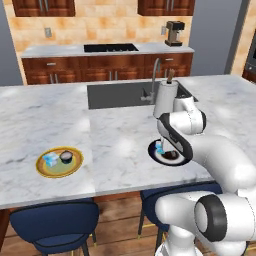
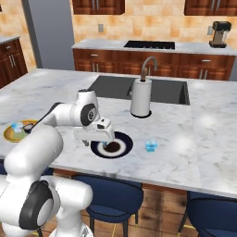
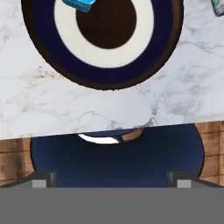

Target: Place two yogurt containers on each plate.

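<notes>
The black plate (image 1: 172, 163) (image 2: 125, 143) (image 3: 109, 78) lies near the counter's front edge with one pale-blue yogurt tub (image 1: 159, 148) (image 3: 78, 3) on its rim. My gripper (image 2: 96, 144) (image 3: 111, 178) hovers open over the plate's near side, holding nothing. A second pale-blue tub (image 2: 150, 146) (image 3: 218, 6) stands on the counter just right of that plate. At the far left, the golden-yellow plate (image 1: 47, 172) (image 2: 8, 135) carries a pale-blue tub (image 1: 50, 160) (image 2: 17, 126) and the dark round cup (image 1: 65, 157) (image 2: 28, 126).
A tall white paper-towel cylinder (image 1: 165, 97) (image 2: 140, 97) stands behind the black plate, beside the sink (image 1: 120, 94) and faucet (image 2: 149, 62). Blue stools (image 1: 55, 222) (image 3: 118, 157) sit below the counter's front edge (image 3: 87, 131).
</notes>
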